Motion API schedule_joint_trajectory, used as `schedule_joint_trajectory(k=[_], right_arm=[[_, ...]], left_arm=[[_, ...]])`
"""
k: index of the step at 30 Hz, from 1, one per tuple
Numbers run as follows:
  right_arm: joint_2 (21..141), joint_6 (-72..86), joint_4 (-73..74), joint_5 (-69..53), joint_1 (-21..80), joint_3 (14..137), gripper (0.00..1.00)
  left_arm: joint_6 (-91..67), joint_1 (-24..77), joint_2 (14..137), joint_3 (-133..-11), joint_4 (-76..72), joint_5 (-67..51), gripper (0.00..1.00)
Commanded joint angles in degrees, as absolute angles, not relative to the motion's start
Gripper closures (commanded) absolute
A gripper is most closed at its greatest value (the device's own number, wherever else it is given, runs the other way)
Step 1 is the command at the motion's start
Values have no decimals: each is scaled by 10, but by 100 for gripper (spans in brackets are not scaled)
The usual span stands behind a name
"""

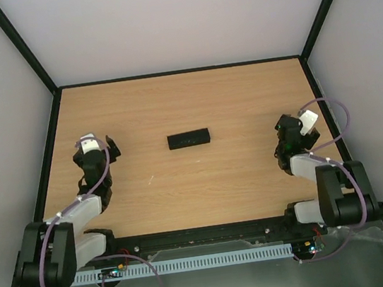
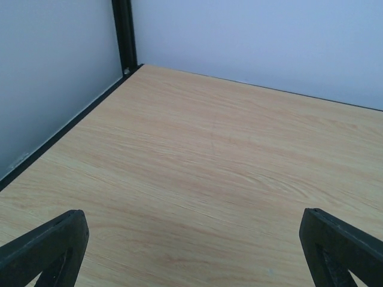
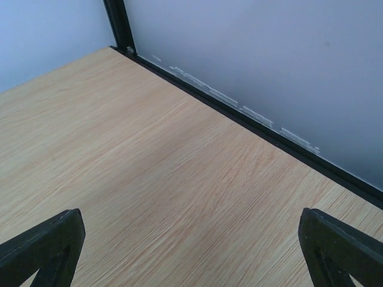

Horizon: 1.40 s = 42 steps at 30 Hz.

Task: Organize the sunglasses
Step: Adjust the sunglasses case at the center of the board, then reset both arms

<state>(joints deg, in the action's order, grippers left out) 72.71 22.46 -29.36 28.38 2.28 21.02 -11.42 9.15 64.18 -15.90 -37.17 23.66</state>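
Wood-grain laminate in a light brown tone formed the top of the rectangular table (image 1: 204, 184), which was enclosed by pale grey walls (image 1: 174, 17) and black metal frame rails (image 1: 29, 55).

A black oblong case (image 1: 189, 139) lay flat near the middle of the table, its long side running left to right and slightly tilted. It appeared closed.

The thin brown-framed sunglasses were not seen in any view. Whether they sat inside the case could not be told. Their position relative to either set of jaws therefore could not be established.

The left gripper (image 1: 110, 146) rested low over the table, left of the case and well apart from it. In the left wrist view, the left gripper (image 2: 191, 224) showed its black fingers (image 2: 51, 248) spread to the two lower corners, jaws fully parted, with only bare tabletop between them. It faced the far left corner, where a black upright post (image 2: 124, 33) stood.

The right gripper (image 1: 284, 130) rested low, right of the case and well apart from it. In the right wrist view, the right gripper (image 3: 191, 224) likewise had its black fingers (image 3: 341, 248) wide apart, jaws holding nothing, with bare wood grain between them. It faced the right wall, along whose black base rail (image 3: 251, 122) whitish marks showed.

The case lay between the two grippers, touching neither.
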Motion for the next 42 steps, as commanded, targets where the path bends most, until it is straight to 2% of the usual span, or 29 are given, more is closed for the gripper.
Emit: schedule_joint_trajectory(k=[1,9,12,13,16,17,18,20,22,24,26,42], right_arm=[[781,221,-421,326,11,202,1],[815,187,-536,308,10,192,1],[847,169,-609,273,17,178,1],[852,156,-593,263,28,189,2],[860,109,-720,178,33,133,2],[887,100,-823,176,33,98,1],[894,101,-852,185,33,79,1],[862,102,-753,170,34,106,1],[889,82,-798,180,47,104,1],[873,88,-740,184,50,118,1],[885,84,-775,187,50,112,1],[880,85,-754,186,50,118,1]], left_arm=[[-97,46,705,-161,-504,191,1],[-47,18,842,-180,-626,133,1],[-29,18,860,-170,-658,98,1],[-30,19,862,-164,-670,95,1],[-38,11,877,-142,-712,92,0],[-35,10,884,-136,-741,89,1],[-37,10,880,-142,-727,88,0],[-37,9,882,-142,-724,86,0],[-39,8,880,-148,-710,86,1],[-40,5,884,-148,-715,82,1],[-40,5,881,-149,-710,82,0],[-37,6,879,-141,-722,81,1]])
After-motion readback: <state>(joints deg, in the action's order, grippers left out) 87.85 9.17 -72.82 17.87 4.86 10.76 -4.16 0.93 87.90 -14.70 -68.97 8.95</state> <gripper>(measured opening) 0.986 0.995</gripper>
